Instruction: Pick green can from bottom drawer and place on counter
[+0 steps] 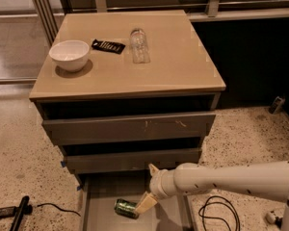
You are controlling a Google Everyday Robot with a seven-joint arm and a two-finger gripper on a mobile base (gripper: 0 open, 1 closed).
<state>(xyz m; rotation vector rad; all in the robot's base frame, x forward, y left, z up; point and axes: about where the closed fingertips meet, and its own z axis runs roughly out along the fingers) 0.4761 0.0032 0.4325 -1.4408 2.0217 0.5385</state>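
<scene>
camera view: hand (146,189) beside green can (125,208)

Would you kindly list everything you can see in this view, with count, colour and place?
counter: one, beige-tan, top of the cabinet
bowl: one, white, left part of the counter
flat item: one, black, on the counter between bowl and bottle
bottle: one, clear, middle of the counter
upper drawers: two, grey-brown, under the counter
bottom drawer: one, grey, open at floor level
green can: one, green, on its side in the bottom drawer
cable: one, black, floor right of the drawer
tool with cord: one, black, floor at lower left
arm: one, white, reaching in from the right
gripper: one, tan fingers, open, over the bottom drawer just right of the can
</scene>
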